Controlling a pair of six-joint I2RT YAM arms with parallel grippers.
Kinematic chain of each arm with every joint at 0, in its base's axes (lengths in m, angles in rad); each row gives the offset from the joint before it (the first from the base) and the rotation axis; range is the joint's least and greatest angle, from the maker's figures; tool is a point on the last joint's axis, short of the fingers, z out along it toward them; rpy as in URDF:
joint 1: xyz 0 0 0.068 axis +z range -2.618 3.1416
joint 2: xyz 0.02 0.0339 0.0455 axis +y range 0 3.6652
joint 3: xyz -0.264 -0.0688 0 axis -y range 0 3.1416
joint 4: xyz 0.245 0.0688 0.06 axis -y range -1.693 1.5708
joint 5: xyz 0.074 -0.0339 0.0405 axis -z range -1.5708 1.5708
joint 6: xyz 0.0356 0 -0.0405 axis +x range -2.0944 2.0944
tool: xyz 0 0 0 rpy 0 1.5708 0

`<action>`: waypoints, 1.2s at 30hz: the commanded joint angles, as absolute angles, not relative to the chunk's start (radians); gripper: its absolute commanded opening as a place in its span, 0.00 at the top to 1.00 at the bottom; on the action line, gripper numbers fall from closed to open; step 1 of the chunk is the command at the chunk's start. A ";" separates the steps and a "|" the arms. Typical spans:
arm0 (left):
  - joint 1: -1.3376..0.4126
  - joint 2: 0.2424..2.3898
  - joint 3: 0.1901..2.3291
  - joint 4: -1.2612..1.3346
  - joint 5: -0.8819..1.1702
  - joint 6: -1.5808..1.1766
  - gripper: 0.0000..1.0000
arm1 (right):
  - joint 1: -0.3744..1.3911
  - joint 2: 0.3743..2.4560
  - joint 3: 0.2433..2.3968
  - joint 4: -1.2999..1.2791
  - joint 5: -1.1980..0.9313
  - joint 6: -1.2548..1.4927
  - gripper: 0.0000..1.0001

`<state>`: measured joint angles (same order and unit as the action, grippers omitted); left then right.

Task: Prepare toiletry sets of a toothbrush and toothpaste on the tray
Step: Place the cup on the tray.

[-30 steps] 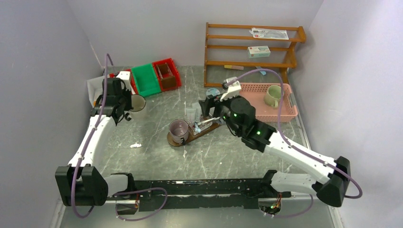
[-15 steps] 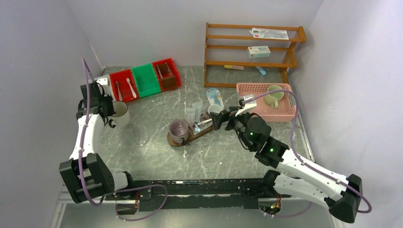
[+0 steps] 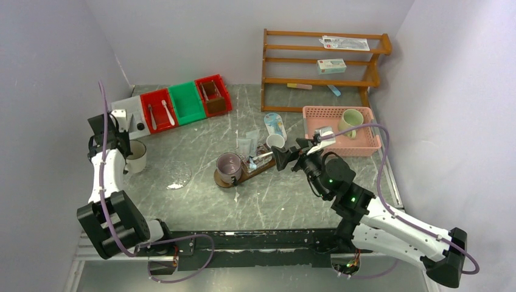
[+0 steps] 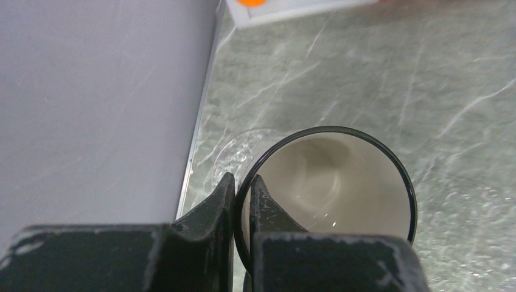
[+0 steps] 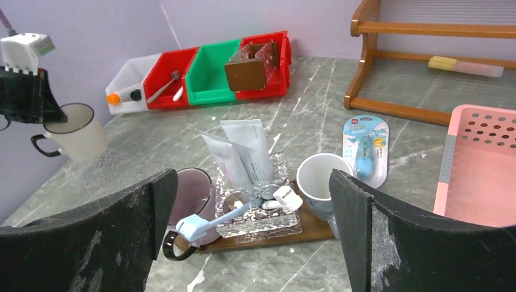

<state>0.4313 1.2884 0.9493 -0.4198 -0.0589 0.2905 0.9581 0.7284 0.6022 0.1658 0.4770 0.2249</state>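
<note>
Brown wood is what the tray (image 5: pixel 268 238) is made of, and it is seen in the middle of the table. Just to the right of the tray, the right gripper (image 3: pixel 287 153) is held wide open with nothing in it. It is turned toward the tray, likely so that something there can be picked up or fixed.

On the tray's left end a purple mug (image 3: pixel 229 165) is stood. In the tray's middle a glass dish (image 5: pixel 258 213) is set, and two white tubes (image 5: pixel 243 155) are leaned up in it. A toothbrush (image 5: pixel 213 220) is laid slanting across the dish, its head near the purple mug, so it is not yet put in a mug. At the tray's right end a white cup (image 5: pixel 321 179) is stood.

Far left of the tray, by the wall, a white mug (image 4: pixel 328 182) is pinched at its rim by the left gripper (image 4: pixel 241 182), one finger inside and one outside. It is probably meant for a spot on the table by the wall, away from the tray. Whether it is lifted cannot be told.

Behind the tray to the right, a green mug (image 3: pixel 351 121) is kept in a pink basket (image 3: pixel 365 145).
</note>
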 commanded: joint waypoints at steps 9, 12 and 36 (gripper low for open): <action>0.540 1.244 0.831 -0.285 -0.034 0.339 0.95 | 0.998 0.701 0.577 0.214 0.520 0.198 0.00; 0.561 1.262 0.844 -0.278 -0.010 0.352 0.95 | 0.998 0.702 0.579 0.210 0.519 0.191 0.00; 0.512 1.223 0.791 -0.208 -0.165 0.347 0.50 | 0.999 0.738 0.596 0.202 0.503 0.190 0.00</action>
